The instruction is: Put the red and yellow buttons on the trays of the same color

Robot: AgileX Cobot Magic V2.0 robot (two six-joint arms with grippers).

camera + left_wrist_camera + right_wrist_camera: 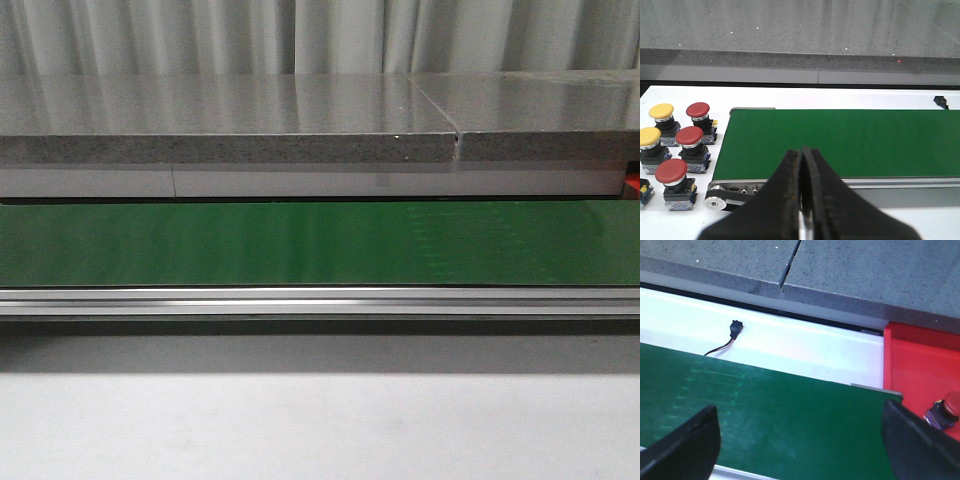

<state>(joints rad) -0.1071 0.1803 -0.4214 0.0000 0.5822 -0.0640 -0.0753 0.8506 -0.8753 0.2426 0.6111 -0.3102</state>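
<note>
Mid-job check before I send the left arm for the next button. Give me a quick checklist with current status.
1. Left gripper free of load: ok, fingers shut, nothing between them.
2. Right gripper free: ok, open and empty.
3. Green belt clear: ok, nothing on it.
4. Buttons waiting: ok, three red buttons and two yellow buttons beside the belt's end.
5. Red tray: ok, holds one red button.
6. Yellow tray: cannot tell, not in view.

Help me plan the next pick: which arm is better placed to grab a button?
Left. Its closed gripper faces the red buttons and yellow buttons beside the belt; the right gripper overlooks the red tray.
</note>
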